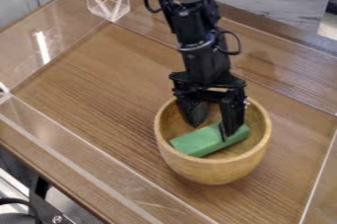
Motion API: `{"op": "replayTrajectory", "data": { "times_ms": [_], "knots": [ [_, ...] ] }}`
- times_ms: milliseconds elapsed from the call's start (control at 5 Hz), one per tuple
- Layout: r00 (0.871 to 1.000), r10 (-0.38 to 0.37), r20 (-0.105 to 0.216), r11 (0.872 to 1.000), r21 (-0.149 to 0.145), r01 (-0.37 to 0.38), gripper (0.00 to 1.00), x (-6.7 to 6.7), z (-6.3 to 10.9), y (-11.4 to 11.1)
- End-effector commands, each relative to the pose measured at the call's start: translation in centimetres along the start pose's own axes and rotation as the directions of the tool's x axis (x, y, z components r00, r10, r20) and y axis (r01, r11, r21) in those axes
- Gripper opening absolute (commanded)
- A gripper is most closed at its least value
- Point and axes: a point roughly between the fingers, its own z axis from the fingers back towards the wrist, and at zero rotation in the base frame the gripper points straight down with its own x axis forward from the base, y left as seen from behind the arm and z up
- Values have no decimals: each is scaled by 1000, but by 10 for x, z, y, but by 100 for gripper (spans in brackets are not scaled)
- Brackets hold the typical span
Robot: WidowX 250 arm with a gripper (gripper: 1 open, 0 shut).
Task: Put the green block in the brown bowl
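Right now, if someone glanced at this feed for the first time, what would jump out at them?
First, the black gripper reaching down into the brown bowl near the front of the wooden table, jaws open. Next, the green block lying inside the bowl, bright against the wood, just below the fingers. A clear plastic wall edges the table on the left.

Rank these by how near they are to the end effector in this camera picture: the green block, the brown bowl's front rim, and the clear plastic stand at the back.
From the end effector:
1. Green block, inside the bowl, just below the fingers.
2. Brown bowl's front rim, nearer the camera.
3. Clear plastic stand, far back left.
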Motion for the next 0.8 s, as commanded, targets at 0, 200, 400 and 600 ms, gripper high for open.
{"op": "replayTrajectory", "data": {
  "times_ms": [0, 200, 400, 600],
  "knots": [
    [1000, 1, 26, 1000, 10, -2, 100, 6, 9, 8],
    [1000, 7, 25, 1000, 7, -7, 100, 7, 10, 10],
    [1000, 13, 25, 1000, 5, -13, 100, 8, 10, 11],
    [999, 20, 25, 1000, 2, -20, 100, 9, 9, 13]
  ]
}}
